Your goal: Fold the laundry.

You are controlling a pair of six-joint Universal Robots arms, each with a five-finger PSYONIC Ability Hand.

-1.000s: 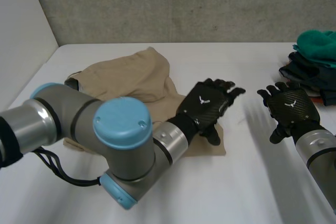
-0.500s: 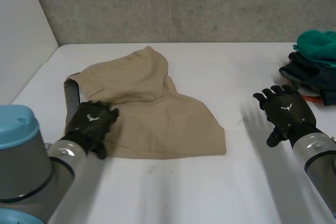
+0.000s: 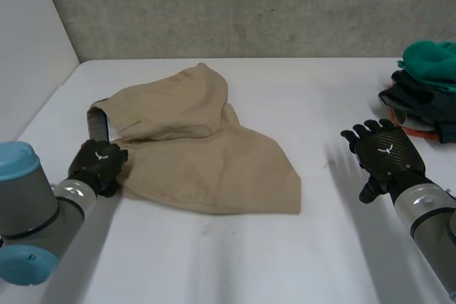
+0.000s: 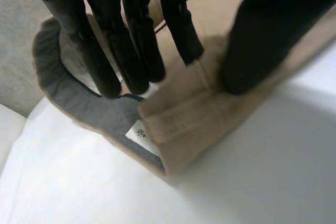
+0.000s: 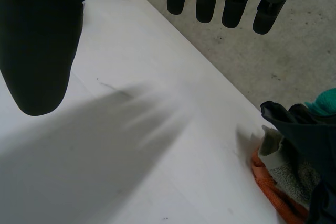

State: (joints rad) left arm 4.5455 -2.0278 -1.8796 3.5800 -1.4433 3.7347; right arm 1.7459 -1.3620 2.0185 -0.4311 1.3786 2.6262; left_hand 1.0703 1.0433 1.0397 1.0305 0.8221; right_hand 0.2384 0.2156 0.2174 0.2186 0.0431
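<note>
**A:** Where's the left hand (image 3: 98, 165) at?

**B:** Near left on the table (image 3: 214, 261), clamped on the waistband of the tan garment (image 3: 206, 154). Its fingers (image 4: 105, 51) are on the grey lining and its thumb is on the tan side. There's a white tag (image 4: 142, 132) sewn in there, but the print's too small to read. The garment is spread over the table's left half.

**A:** And the other?

**B:** The right hand (image 3: 385, 158) hangs over bare table near right, fingers spread, holding nothing. At the far right there's a pile of clothes (image 3: 427, 83), teal on top.
</note>
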